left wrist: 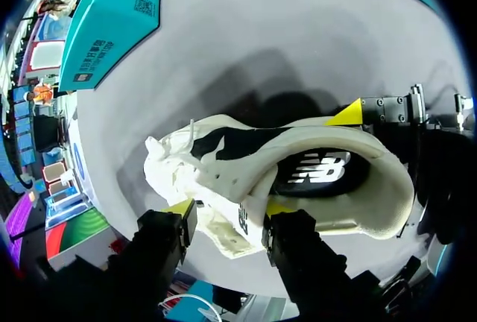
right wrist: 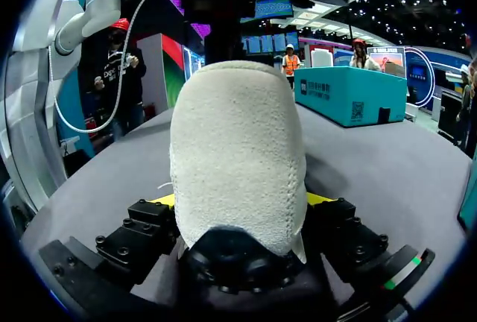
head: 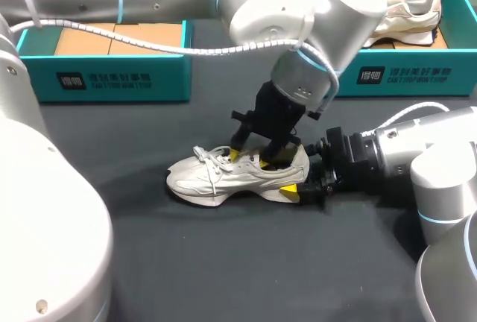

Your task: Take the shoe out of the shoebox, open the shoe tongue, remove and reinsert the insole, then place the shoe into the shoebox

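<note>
White shoe [head: 238,177] on the table [head: 223,262]: right end effector [right wrist: 238,200] clamps its heel [right wrist: 238,150], left end effector [left wrist: 228,209] is closing on the tongue [left wrist: 223,225]; insole [left wrist: 294,184] logo white

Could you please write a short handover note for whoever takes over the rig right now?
Left gripper: closing on the tongue.
Right gripper: shut on the heel.
The shoe lies on the table, out of its box.
The insole is inside the shoe; cannot tell whether it was already taken out.
To do: insole out and back if undone, then shoe into the empty shoebox.
</note>
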You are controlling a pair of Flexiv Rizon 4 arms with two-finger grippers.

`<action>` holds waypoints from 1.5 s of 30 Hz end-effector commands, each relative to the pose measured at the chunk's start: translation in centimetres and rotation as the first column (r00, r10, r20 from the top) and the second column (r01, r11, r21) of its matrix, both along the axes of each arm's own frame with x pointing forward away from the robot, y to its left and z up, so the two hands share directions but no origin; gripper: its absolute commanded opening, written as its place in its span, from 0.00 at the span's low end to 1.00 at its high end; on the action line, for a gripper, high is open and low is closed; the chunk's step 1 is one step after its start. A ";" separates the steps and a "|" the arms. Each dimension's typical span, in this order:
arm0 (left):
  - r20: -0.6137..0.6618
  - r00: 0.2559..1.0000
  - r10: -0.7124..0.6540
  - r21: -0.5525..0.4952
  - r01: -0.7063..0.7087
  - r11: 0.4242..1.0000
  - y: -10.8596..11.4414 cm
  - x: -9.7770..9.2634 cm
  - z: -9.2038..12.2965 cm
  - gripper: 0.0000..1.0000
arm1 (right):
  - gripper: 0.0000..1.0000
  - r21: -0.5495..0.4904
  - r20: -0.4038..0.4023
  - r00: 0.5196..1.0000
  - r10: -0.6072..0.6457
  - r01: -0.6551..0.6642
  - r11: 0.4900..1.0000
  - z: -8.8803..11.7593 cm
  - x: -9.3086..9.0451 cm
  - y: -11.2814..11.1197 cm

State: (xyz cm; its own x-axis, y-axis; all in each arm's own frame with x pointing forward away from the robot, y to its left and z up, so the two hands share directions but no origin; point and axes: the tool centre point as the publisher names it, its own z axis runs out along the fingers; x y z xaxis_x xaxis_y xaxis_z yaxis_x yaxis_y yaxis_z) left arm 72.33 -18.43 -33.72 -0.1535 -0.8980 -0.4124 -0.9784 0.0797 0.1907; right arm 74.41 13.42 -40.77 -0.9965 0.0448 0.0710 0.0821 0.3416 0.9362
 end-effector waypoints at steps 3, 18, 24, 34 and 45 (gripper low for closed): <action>0.003 1.000 0.017 -0.034 -0.016 0.999 1.5 0.0 0.9 0.47 | 0.00 -0.004 -0.001 1.000 0.001 -0.001 1.000 -0.3 0.0 0.4; 0.006 0.999 0.046 -0.146 -0.045 0.988 3.4 0.3 2.0 0.00 | 0.00 -0.004 -0.001 1.000 0.001 -0.001 1.000 -0.3 0.0 0.4; 0.010 0.999 0.053 -0.229 -0.049 0.972 4.3 0.4 2.4 0.00 | 0.00 -0.004 -0.001 1.000 0.001 -0.001 1.000 -0.3 0.0 0.4; 0.017 0.998 0.063 -0.514 -0.045 0.857 7.6 0.7 3.5 0.00 | 0.00 -0.004 -0.001 1.000 0.001 -0.001 1.000 -0.3 0.0 0.4; 0.021 0.998 0.059 -0.669 -0.030 0.743 10.7 0.4 3.7 0.00 | 0.00 -0.004 -0.001 1.000 0.001 -0.001 1.000 -0.3 0.0 0.4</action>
